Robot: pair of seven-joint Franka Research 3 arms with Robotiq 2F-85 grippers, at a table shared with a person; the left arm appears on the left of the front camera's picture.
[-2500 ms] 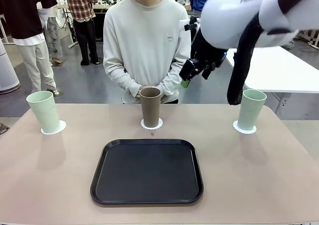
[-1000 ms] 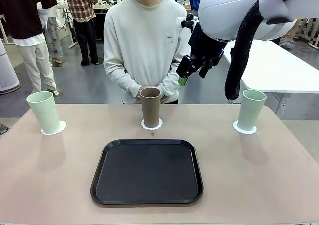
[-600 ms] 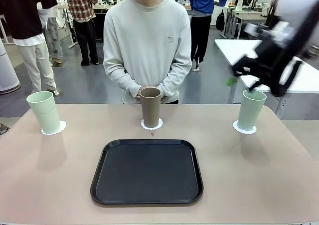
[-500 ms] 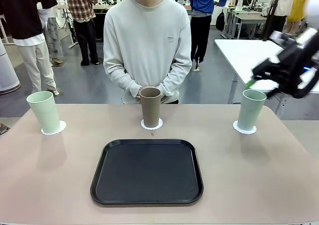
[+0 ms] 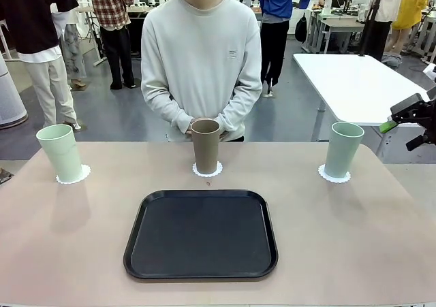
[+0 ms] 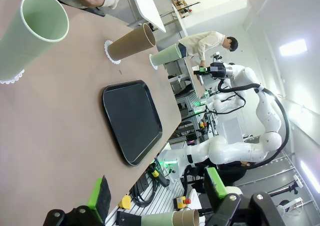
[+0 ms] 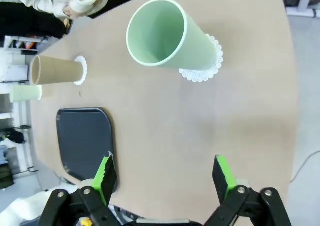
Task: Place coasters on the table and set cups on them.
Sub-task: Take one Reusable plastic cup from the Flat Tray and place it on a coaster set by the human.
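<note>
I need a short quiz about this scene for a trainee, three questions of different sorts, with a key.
1. True or false: the brown cup stands on the tray.
2. How many cups stand on coasters?
3. The right end effector is: A) shut on the right green cup; B) open and holding nothing; C) resting on the tray.

Key:
1. False; it stands on a coaster on the table, beyond the tray.
2. Three, counting the left green cup.
3. B
</note>
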